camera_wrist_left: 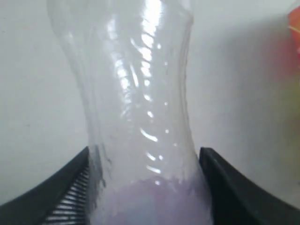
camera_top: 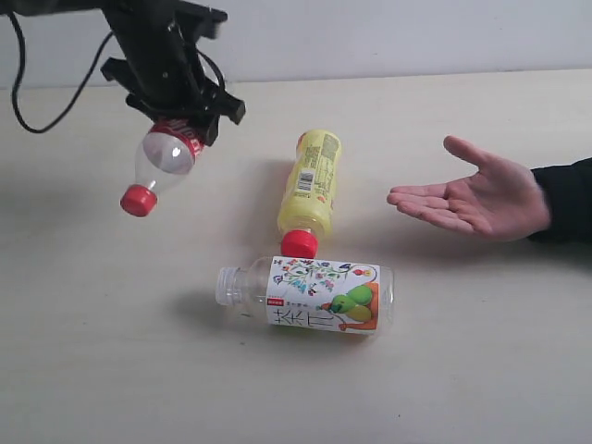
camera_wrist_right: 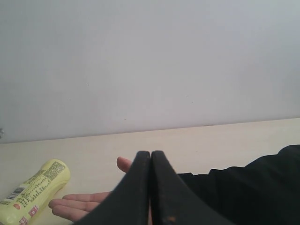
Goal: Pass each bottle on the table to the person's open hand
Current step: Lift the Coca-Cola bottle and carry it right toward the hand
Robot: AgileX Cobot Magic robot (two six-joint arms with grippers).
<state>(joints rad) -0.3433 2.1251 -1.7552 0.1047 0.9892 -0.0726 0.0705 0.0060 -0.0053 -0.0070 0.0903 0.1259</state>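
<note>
The pear-label bottle (camera_top: 319, 296) shows large characters like "茶π"; the yellow bottle (camera_top: 312, 180) print is unreadable.

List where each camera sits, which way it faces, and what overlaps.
Exterior: off the arms, raised, looking down on the table, yellow bottle, pear-label bottle and person's open hand; shows the left hand holding the red-capped bottle.
Left wrist: on the left arm, looking along its black fingers at that bottle's clear body.
Right wrist: on the right arm, raised, facing the far wall; shows the shut right hand.
Shared: exterior and right wrist both see the yellow bottle and person's open hand; exterior and left wrist, the held bottle.
</note>
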